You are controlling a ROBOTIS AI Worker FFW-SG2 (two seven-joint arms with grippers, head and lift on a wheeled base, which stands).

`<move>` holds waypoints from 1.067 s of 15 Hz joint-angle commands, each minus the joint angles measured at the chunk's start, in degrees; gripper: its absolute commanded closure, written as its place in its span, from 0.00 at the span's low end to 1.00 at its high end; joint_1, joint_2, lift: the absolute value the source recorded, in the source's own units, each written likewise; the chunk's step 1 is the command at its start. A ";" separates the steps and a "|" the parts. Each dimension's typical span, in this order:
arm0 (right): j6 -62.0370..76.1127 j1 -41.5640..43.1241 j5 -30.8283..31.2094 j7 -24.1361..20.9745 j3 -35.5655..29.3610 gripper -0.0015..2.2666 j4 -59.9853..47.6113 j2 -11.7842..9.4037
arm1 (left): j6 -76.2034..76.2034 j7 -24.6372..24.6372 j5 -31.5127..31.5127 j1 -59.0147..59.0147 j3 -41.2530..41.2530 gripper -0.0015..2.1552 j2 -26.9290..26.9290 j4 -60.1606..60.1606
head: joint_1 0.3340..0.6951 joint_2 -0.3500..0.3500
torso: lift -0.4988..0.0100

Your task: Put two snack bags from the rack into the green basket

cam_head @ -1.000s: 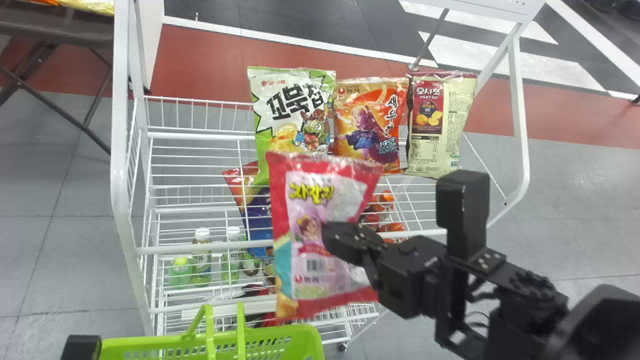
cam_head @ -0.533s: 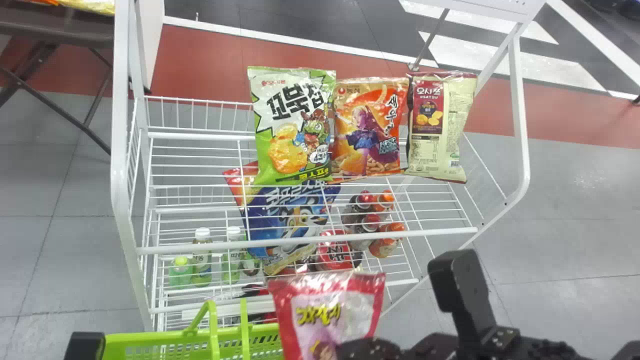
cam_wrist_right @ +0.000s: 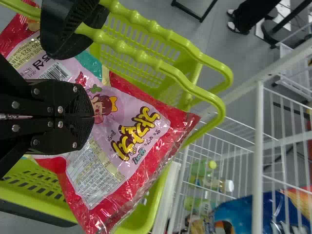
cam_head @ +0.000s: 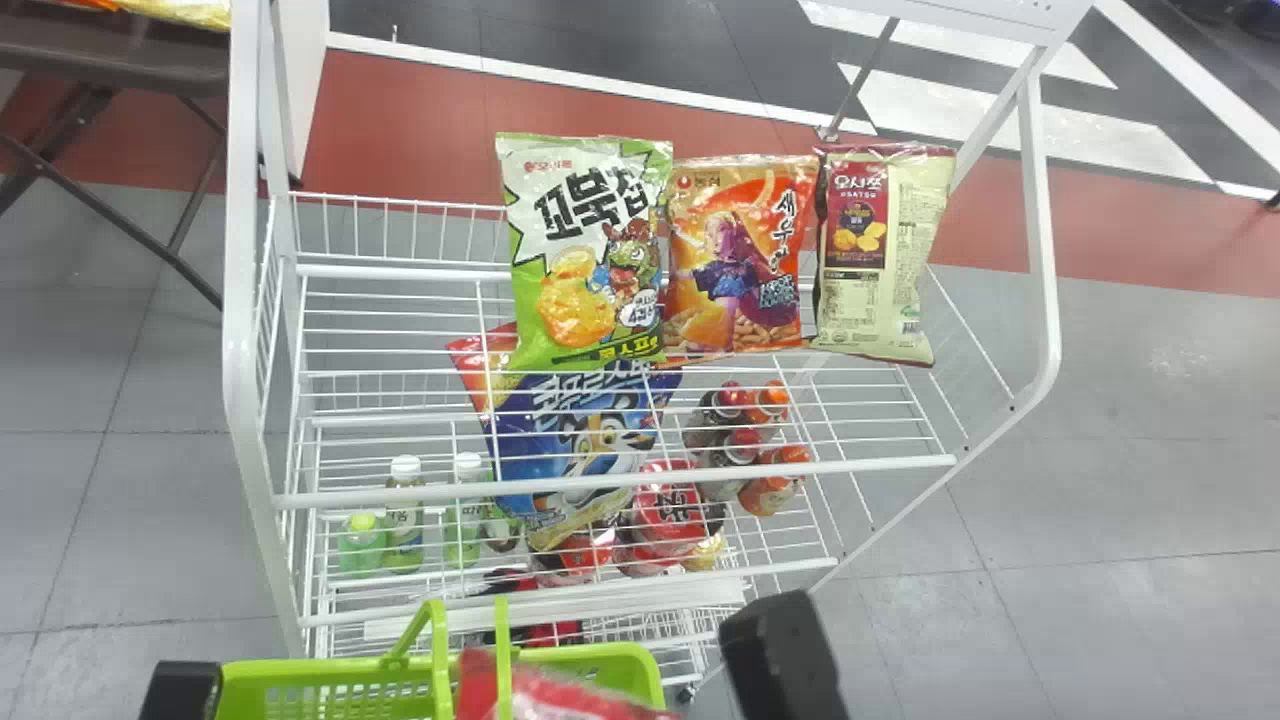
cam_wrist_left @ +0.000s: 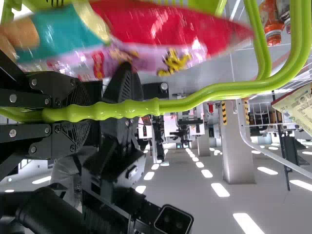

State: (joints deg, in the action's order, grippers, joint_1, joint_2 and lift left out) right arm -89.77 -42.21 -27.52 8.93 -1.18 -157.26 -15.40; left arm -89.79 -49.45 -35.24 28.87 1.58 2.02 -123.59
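- Grey floor (cam_head: 120,520) spreads left of the basket (cam_head: 300,668) and on behind it.
- Left gripper (cam_wrist_left: 92,109), above the basket: clenched on a handle (cam_wrist_left: 183,105); whether it has both, I can't tell. Were that hold to slip, the basket would likely swing or tip just as the bag goes in.
- Pink bag (cam_wrist_right: 136,112): over the basket, close by the handles. It is broad and soft, so a corner could hook on a handle or ride up on the rim, and the bag might then slide off outside. I can't tell if any of it is down past the rim.
- Green bag (cam_head: 580,230) and orange bag (cam_head: 735,250): on the rack (cam_head: 243,400), beyond the basket, close side by side. If one of them is picked next, the grab could drag its neighbour along.
- Right gripper (cam_wrist_right: 91,117), over the basket: grasping the pink bag, tips together. Letting go too high or off centre invites a miss; slick film might also cling to a finger and lift the bag back out.
- Cream bag (cam_head: 870,250): on the rack, beyond the basket and to its right. A careless nudge could knock it over.
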 commanded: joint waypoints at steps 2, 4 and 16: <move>8.95 0.73 5.63 -0.31 7.51 0.98 7.05 -0.07 | -0.24 -0.20 0.00 0.40 -0.08 0.68 0.00 -0.60 | 1.00 0.00 | 0.97; 21.78 1.34 8.01 -0.66 10.68 0.98 13.38 -0.07 | -0.24 -0.20 0.00 0.75 0.18 0.68 0.00 -1.04 | 1.00 0.00 | 0.97; 19.67 -2.26 9.15 -0.22 7.69 0.01 8.81 -0.95 | -0.24 -0.82 0.00 2.94 -0.17 0.68 0.09 -2.62 | 1.00 0.00 | 0.97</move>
State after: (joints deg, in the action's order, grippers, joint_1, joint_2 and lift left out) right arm -68.76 -43.71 -18.25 8.71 8.17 -145.77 -16.32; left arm -89.79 -50.20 -35.24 31.62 1.41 2.03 -126.15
